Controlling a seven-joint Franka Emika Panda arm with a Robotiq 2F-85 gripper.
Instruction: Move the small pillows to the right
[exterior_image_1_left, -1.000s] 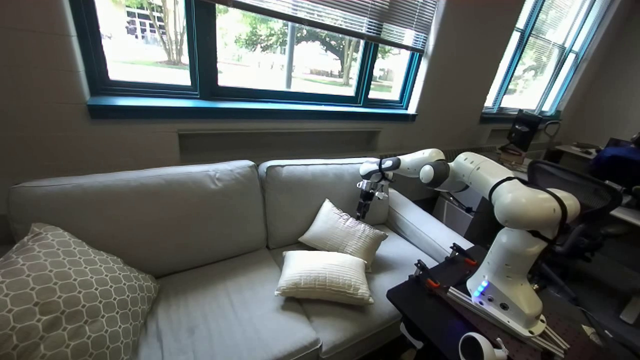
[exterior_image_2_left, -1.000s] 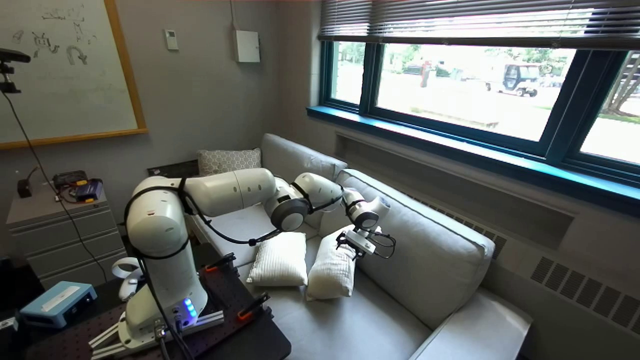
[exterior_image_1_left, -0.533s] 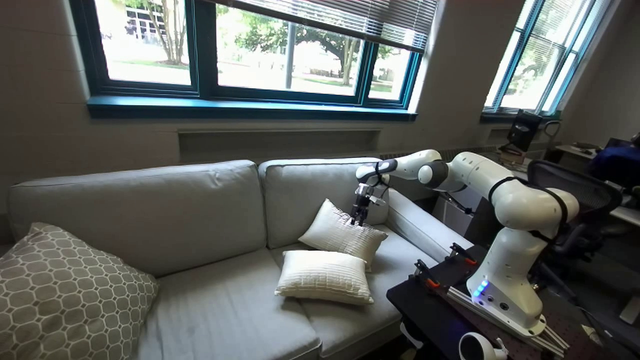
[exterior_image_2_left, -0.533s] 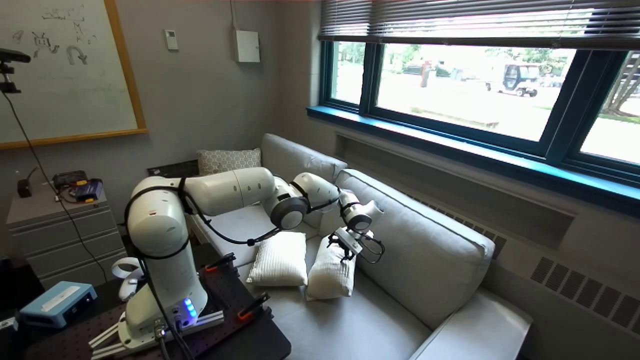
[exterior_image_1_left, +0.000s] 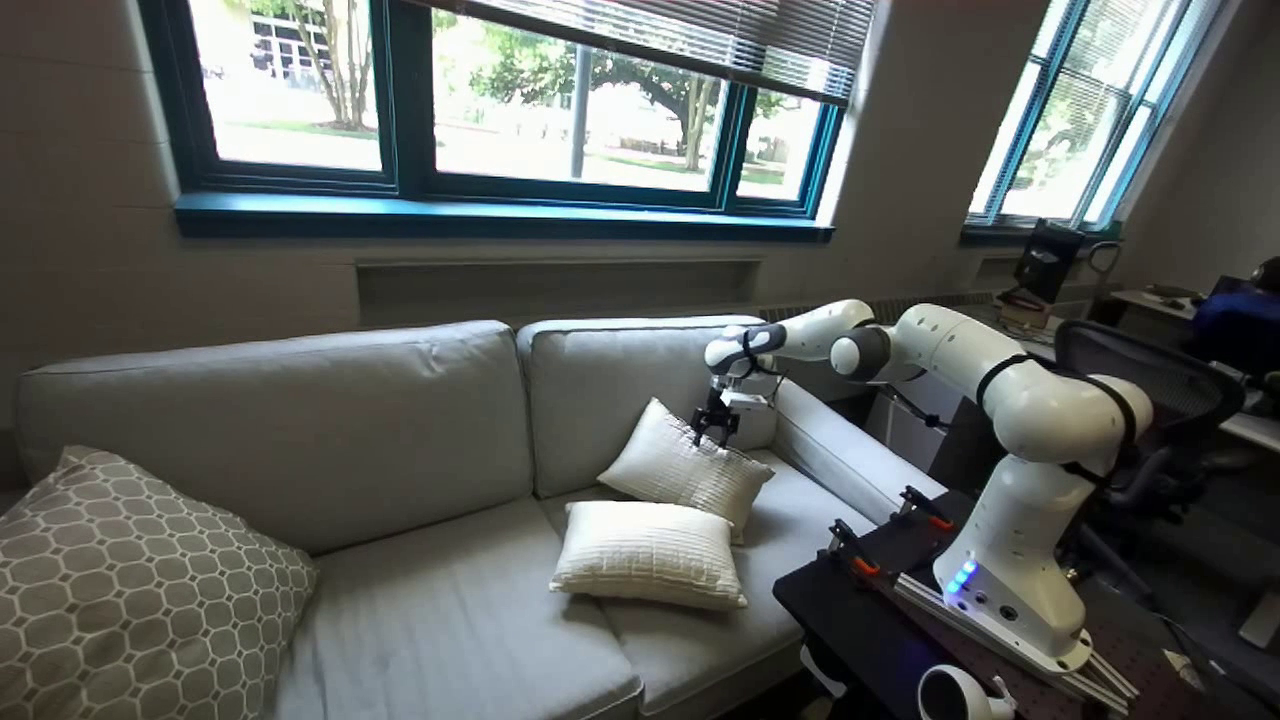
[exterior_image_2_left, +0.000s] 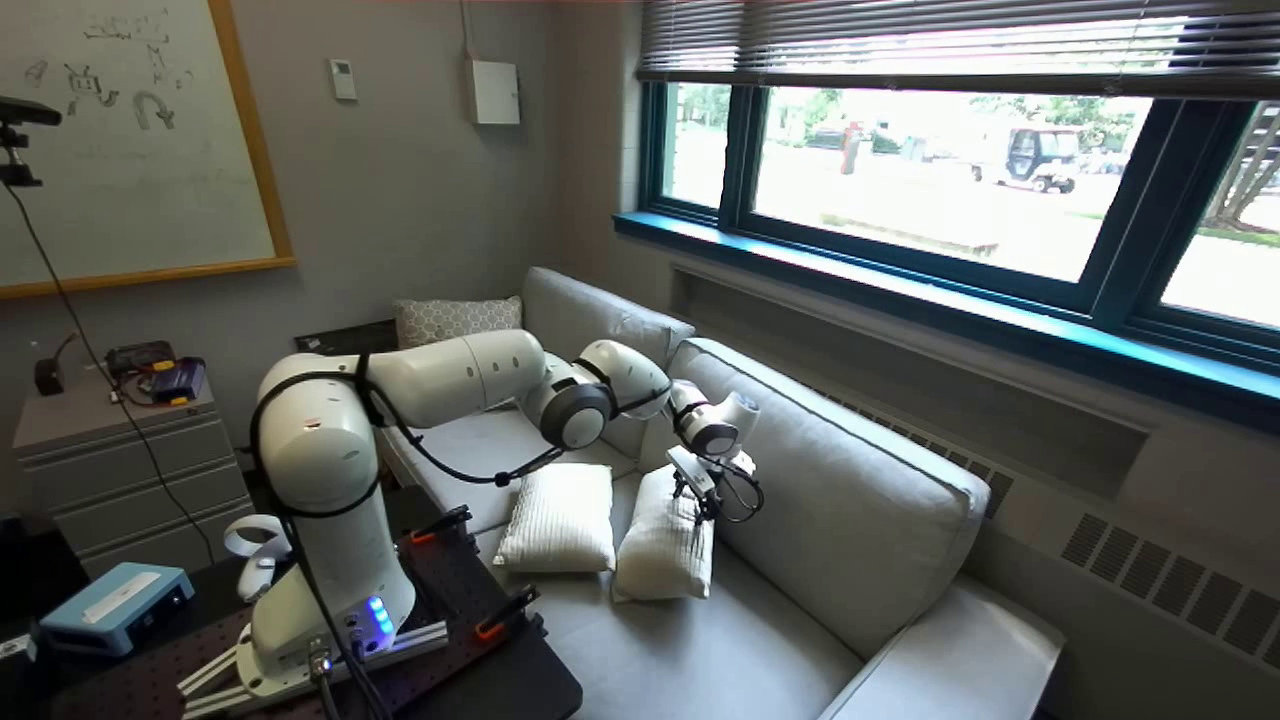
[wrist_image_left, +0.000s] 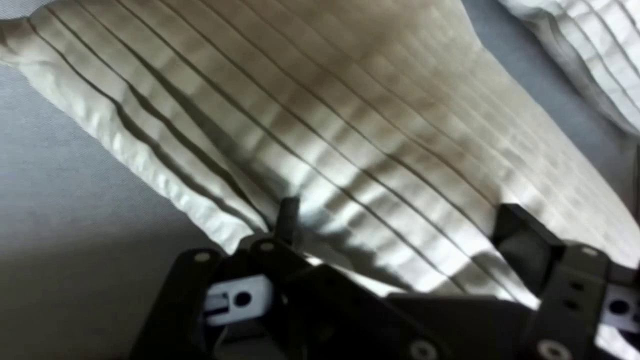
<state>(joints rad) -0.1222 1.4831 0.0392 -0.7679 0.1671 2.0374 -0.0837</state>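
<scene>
- Hand (wrist_image_left: 400, 220): jaws spread wide, nothing gripped; the fingers (wrist_image_left: 525, 250) stand at the upper edge of the rear pillow (exterior_image_1_left: 690, 470), whose fabric shows between them.
- Pillow positions: the rear pillow rests tilted by the backrest (exterior_image_1_left: 625, 385), near the armrest (exterior_image_1_left: 850, 450) end of the sofa (exterior_image_1_left: 440, 610). The front pillow (exterior_image_1_left: 650, 555) lies just beside it, toward the sofa's front edge, across the seam (exterior_image_1_left: 620, 643).
- Fault, slip: likely if the jaws take only a thin fold of cover; the plump filling may then pull free.
- Fault, disturbance: the front pillow may be dragged along, because little clearance separates the two.
- Fault, collision: the hand may strike the backrest or armrest if shifted right without enough lift.
- Surface: pale-grey upholstery, lightly creased; it may give under downward pressure. The patterned pillow (exterior_image_1_left: 140, 590) occupies the opposite end.
- Room: a blue-framed window (exterior_image_1_left: 570, 120) with a part-lowered blind (exterior_image_1_left: 740, 45) above the backrest; a whiteboard (exterior_image_2_left: 130, 140); the arm (exterior_image_1_left: 960, 350) on a dark table (exterior_image_1_left: 840, 610) beside the sofa's front edge.
</scene>
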